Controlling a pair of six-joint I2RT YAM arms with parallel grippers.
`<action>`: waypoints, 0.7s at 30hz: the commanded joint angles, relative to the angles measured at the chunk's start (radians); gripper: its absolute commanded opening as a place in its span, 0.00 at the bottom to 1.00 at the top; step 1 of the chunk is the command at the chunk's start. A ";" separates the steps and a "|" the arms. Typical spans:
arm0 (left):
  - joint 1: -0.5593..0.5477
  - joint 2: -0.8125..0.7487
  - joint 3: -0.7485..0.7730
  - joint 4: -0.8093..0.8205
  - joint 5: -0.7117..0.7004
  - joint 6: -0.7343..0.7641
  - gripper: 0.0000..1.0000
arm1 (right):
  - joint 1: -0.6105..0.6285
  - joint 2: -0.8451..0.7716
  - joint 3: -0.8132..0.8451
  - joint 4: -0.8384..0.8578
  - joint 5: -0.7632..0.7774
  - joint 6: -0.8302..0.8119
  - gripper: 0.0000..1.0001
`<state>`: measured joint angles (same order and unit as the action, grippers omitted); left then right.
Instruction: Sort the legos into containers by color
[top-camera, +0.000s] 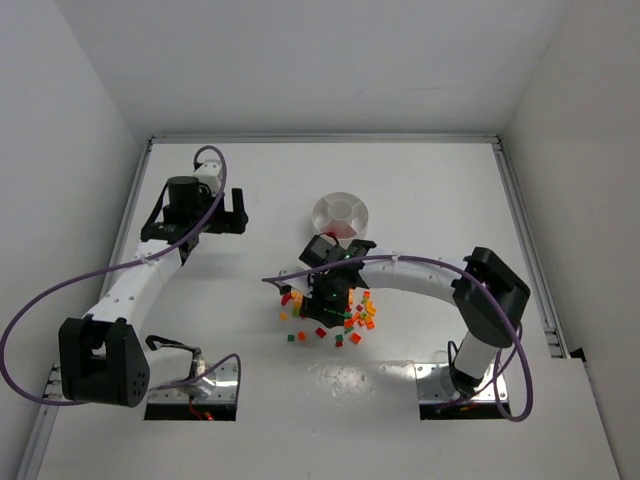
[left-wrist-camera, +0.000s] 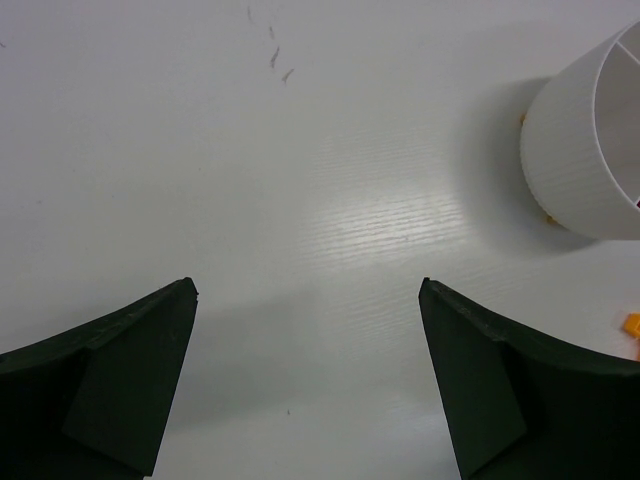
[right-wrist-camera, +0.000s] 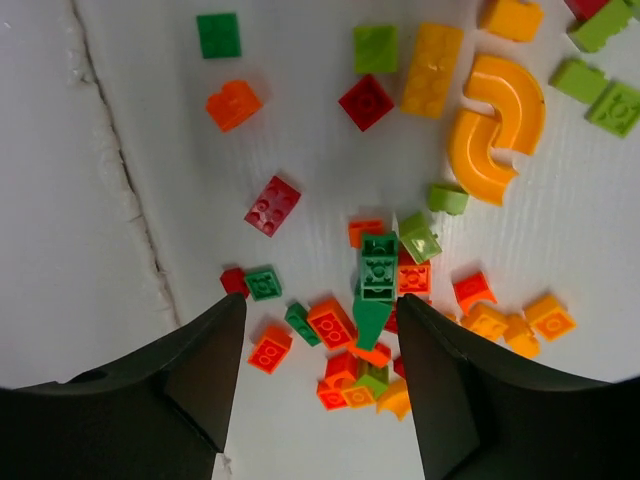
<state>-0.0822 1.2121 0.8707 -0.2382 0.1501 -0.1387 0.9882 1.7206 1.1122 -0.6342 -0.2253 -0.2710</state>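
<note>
The legos (top-camera: 352, 318) lie scattered on the white table in red, orange, yellow and green. My right gripper (top-camera: 322, 308) hangs open just above the pile. In the right wrist view its fingers (right-wrist-camera: 320, 305) straddle an orange brick (right-wrist-camera: 330, 323) and a small dark green one (right-wrist-camera: 301, 322), gripping nothing. A dark green stacked piece (right-wrist-camera: 378, 268) stands close to the right finger (right-wrist-camera: 440, 380). The white round dish (top-camera: 340, 213) with its wedge containers sits just beyond the pile. My left gripper (top-camera: 234, 214) is open over bare table, left of the dish (left-wrist-camera: 585, 150).
A big curved yellow-orange piece (right-wrist-camera: 497, 125) and light green bricks (right-wrist-camera: 600, 95) lie farther out in the pile. One orange brick (left-wrist-camera: 631, 325) lies near the dish's base. Raised rails (top-camera: 525, 230) edge the table at right and back.
</note>
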 joint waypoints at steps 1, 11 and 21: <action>0.015 -0.003 0.039 0.017 0.012 0.014 1.00 | 0.024 -0.027 0.018 0.011 -0.072 -0.015 0.62; 0.015 -0.003 0.066 -0.060 -0.038 0.027 1.00 | 0.035 0.025 0.018 0.110 0.064 0.128 0.58; 0.024 -0.022 0.227 -0.259 -0.175 -0.010 1.00 | 0.044 0.036 0.096 0.024 0.124 0.304 0.53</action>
<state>-0.0772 1.2156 1.0328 -0.4164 0.0181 -0.1368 1.0245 1.7618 1.1633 -0.5873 -0.1310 -0.0772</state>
